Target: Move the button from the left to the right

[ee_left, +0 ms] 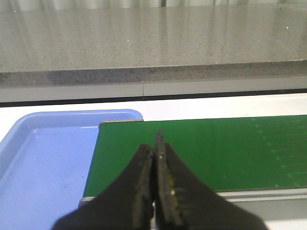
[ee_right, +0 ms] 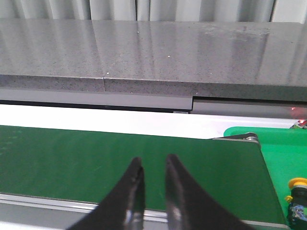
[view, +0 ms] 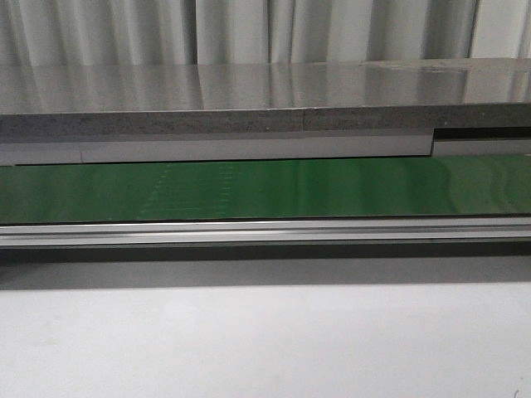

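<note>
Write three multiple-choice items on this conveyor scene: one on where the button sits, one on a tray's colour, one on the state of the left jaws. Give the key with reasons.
1. Where is the button?
A. On the green belt
B. In the green tray past the belt's end
C. In the blue tray

2. What colour is the tray in the left wrist view?
A. Blue
B. Red
C. Yellow

3. How do the jaws of the left gripper stand?
A. Wide open
B. Clamped on the button
C. Closed, empty

Key: 1 B, its yellow cap shows on the green tray beside the belt. 2 A, it is light blue. 3 C, the tips meet with nothing between.
</note>
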`<state>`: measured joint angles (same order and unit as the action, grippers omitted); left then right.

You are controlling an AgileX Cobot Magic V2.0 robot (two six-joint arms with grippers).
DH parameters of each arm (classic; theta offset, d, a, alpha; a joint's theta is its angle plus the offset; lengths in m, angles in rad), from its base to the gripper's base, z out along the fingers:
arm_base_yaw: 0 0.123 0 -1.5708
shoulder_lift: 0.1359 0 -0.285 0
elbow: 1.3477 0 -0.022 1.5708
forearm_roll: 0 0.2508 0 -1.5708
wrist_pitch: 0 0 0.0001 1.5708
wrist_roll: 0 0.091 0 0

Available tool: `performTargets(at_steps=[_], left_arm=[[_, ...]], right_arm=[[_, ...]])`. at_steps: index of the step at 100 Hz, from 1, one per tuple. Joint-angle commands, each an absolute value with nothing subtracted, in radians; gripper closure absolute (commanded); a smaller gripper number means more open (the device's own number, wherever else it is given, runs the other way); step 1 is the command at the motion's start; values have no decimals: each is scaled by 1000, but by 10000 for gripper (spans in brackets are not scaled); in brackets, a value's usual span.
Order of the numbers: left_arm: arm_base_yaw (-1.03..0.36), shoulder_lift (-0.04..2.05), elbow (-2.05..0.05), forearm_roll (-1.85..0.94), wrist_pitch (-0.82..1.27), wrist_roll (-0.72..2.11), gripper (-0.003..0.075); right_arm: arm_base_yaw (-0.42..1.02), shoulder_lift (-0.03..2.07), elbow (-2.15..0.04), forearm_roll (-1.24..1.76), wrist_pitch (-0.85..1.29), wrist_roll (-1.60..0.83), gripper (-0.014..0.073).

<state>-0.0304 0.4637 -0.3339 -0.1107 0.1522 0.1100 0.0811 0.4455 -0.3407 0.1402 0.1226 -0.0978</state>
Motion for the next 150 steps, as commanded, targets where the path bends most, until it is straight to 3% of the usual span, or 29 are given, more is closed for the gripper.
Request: performTargets(at_steps=[1, 3, 101, 150], left_arm=[[-38, 468, -360, -113, 63, 105, 739], [-38, 468, -360, -113, 63, 105, 739], [-38, 468, -360, -113, 63, 105, 739], [-38, 468, -360, -113, 63, 105, 739]], right_arm=[[81, 446, -367, 144, 52, -95, 636], [81, 446, -367, 144, 51, -95, 668], [81, 430, -365, 142, 64, -95, 662], [80, 18, -92, 126, 65, -95, 662]])
